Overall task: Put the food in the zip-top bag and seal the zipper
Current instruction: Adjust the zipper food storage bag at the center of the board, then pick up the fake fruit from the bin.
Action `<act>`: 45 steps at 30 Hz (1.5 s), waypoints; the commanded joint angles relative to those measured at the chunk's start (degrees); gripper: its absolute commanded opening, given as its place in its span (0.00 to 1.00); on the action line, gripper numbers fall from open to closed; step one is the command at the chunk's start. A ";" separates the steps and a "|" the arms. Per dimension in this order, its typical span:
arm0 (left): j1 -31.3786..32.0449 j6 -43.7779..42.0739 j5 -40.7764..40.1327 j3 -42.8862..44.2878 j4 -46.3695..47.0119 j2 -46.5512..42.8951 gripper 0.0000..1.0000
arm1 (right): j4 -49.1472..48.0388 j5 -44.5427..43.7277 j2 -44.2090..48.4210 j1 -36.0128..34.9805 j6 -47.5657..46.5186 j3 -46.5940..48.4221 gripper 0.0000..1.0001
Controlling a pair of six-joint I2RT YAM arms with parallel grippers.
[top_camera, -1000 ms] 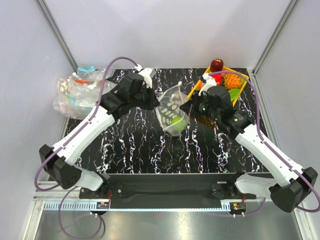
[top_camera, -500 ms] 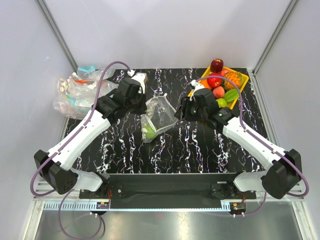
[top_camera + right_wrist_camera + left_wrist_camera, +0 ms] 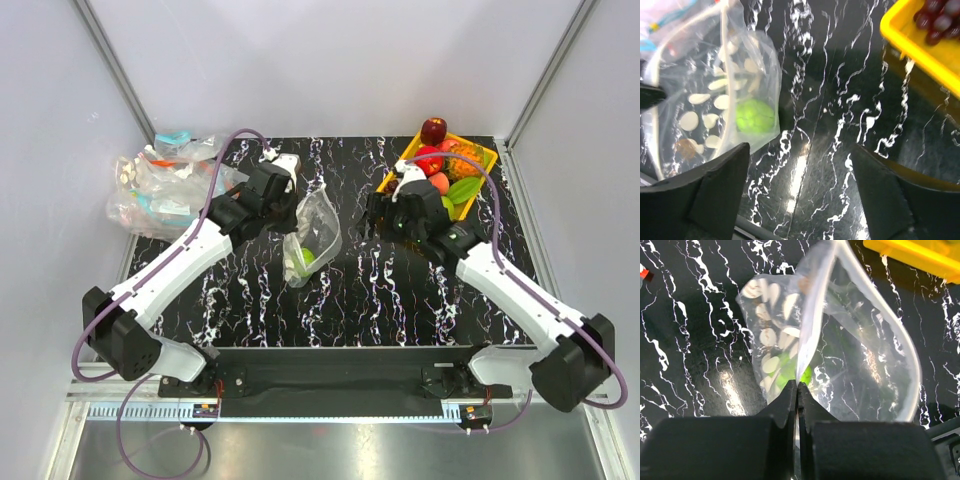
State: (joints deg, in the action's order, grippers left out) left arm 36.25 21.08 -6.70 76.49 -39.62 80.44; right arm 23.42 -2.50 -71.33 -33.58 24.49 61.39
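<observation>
CHANGE: right gripper point(image 3: 799, 155) has let go, fingers spread, near tray point(image 3: 920, 47) | HOLD: left gripper point(image 3: 798, 390) pinches bag point(image 3: 860, 365) edge | BAG: hangs over table point(image 3: 400, 290) middle, mouth open, green fruit point(image 3: 756, 116) inside | MEANING: probably fetching more fruit; not sealed yet

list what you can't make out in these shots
- Left wrist: green fruit shows only as green patches behind the zip-top bag's white ovals.
- Right wrist: yellow tray cut off by the top-right corner; its dark fruits blurred.
- Top external: pile of bags too jumbled to tell apart.
</observation>
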 commanded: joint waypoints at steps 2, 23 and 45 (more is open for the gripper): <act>-0.30 0.80 -1.04 0.24 4.37 -0.29 0.00 | -1.80 0.83 3.91 2.11 -2.52 2.95 0.92; -0.13 0.72 3.71 -0.29 7.18 -2.92 0.00 | -1.71 -1.36 -22.42 27.16 -3.92 22.54 1.00; 0.49 2.12 2.57 -3.89 11.76 -4.95 0.00 | 1.36 -10.68 -52.06 28.22 -11.39 51.37 1.00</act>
State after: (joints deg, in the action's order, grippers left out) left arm 36.45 22.85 -3.16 72.53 -31.44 77.91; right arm 24.25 -10.11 -121.91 -5.56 15.05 108.90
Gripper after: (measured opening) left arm 0.012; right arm 0.994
